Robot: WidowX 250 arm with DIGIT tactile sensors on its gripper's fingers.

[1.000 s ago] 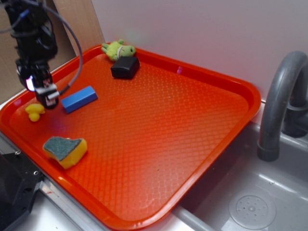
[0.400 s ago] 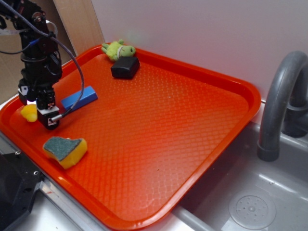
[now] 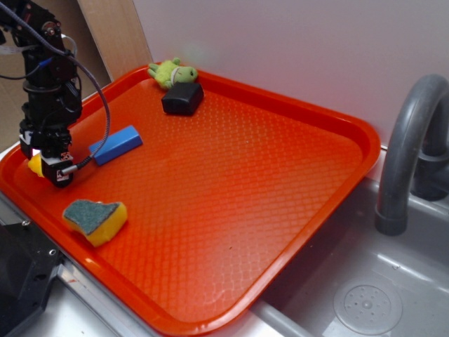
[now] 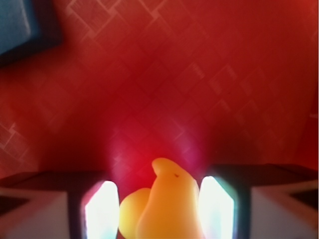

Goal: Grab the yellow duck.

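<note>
The yellow duck [image 3: 33, 164] sits near the left corner of the red tray [image 3: 354, 130], mostly hidden behind my arm. My gripper [image 3: 48, 171] is lowered onto it, close to the tray floor. In the wrist view the duck [image 4: 167, 204] stands upright between the two bright fingers [image 4: 102, 211] of the gripper [image 4: 159, 213]. The duck nearly fills the gap between them. The jaws stand apart on either side of it and look open.
A blue block [image 3: 116, 144] lies just right of the gripper and shows at the wrist view's top left [image 4: 17, 25]. A yellow sponge with a green top [image 3: 95, 217] lies in front. A green plush frog [image 3: 172, 71] and a black block [image 3: 183, 98] sit at the tray's far corner. A grey faucet [image 3: 407, 154] and sink [image 3: 365, 302] are at the right.
The gripper has moved left and down from beside the blue block until it straddles the duck, which is now mostly covered in the exterior view.
</note>
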